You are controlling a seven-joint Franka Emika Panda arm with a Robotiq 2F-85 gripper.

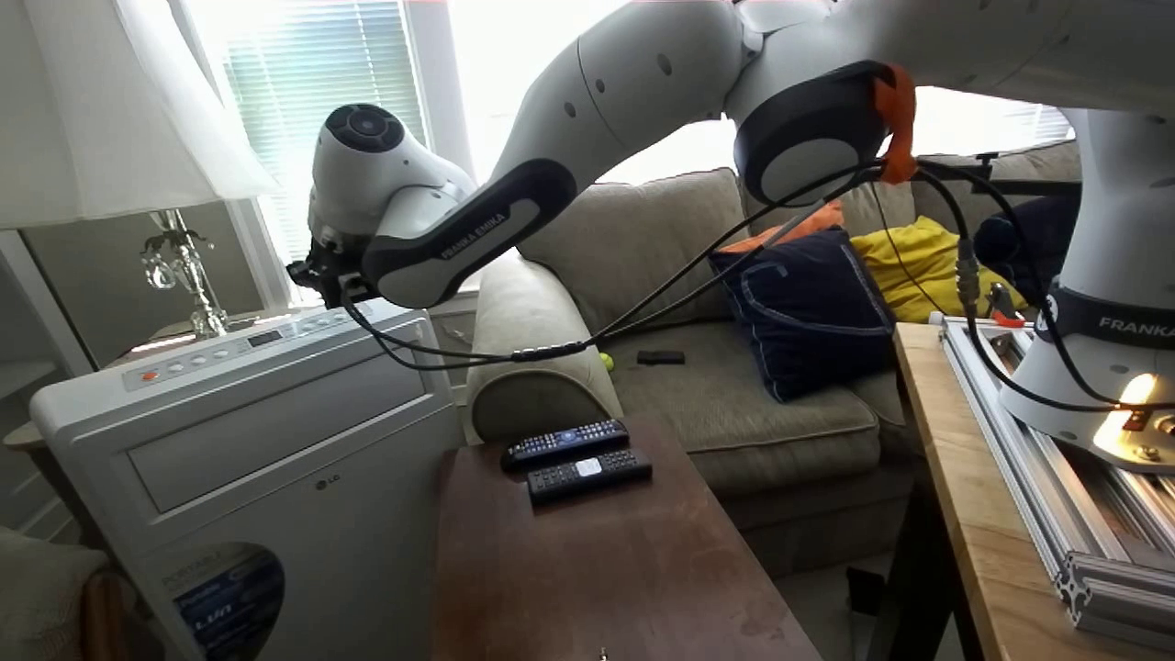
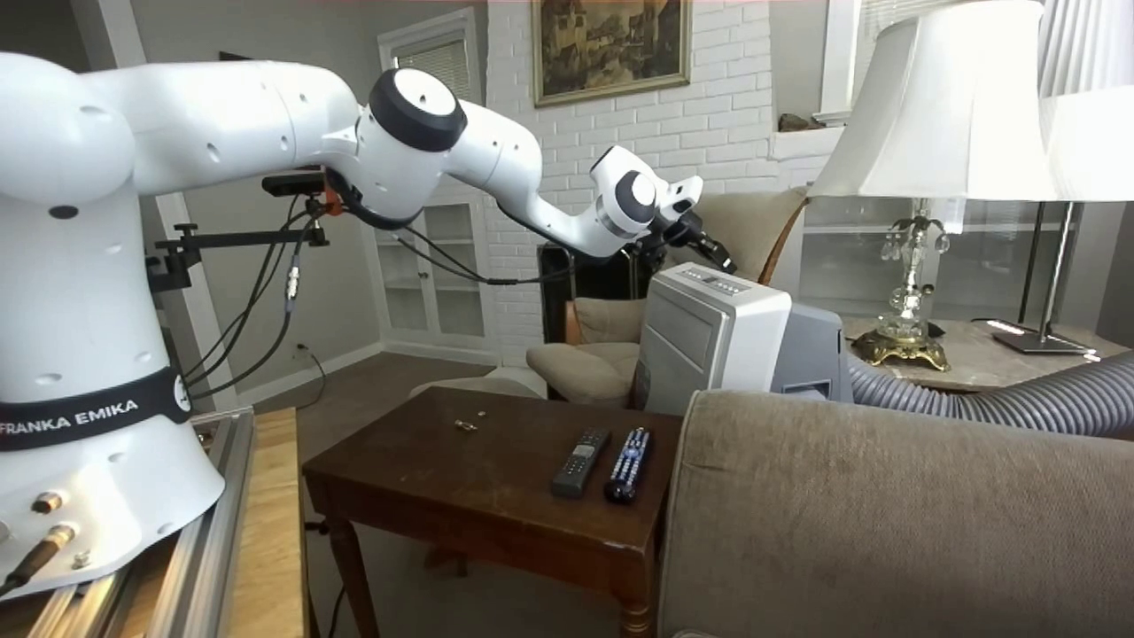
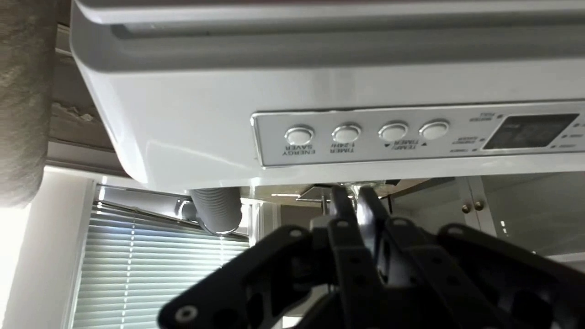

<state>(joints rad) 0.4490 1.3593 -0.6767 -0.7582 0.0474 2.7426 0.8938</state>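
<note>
My gripper (image 3: pixel 353 189) has its two black fingers close together, with a narrow gap between them. Background shows through that gap, and nothing is held. Nearest to it is a white portable air conditioner (image 3: pixel 192 114), whose control panel (image 3: pixel 274 157) appears inverted in the wrist view. On the panel are an energy saver button (image 3: pixel 299 137), several more round buttons and a dark display (image 3: pixel 530 131). In an exterior view the gripper (image 2: pixel 725 264) hangs just over the top of the unit (image 2: pixel 753 341), tilted downward. No contact between fingertips and panel can be made out.
Two remotes, one grey (image 2: pixel 580 461) and one with lit-looking keys (image 2: pixel 627 465), lie on the brown table (image 2: pixel 425 478). A lamp (image 2: pixel 939 115) stands behind the unit, near a grey hose (image 2: pixel 1045 403). The sofa arm (image 2: pixel 886 523) borders the table.
</note>
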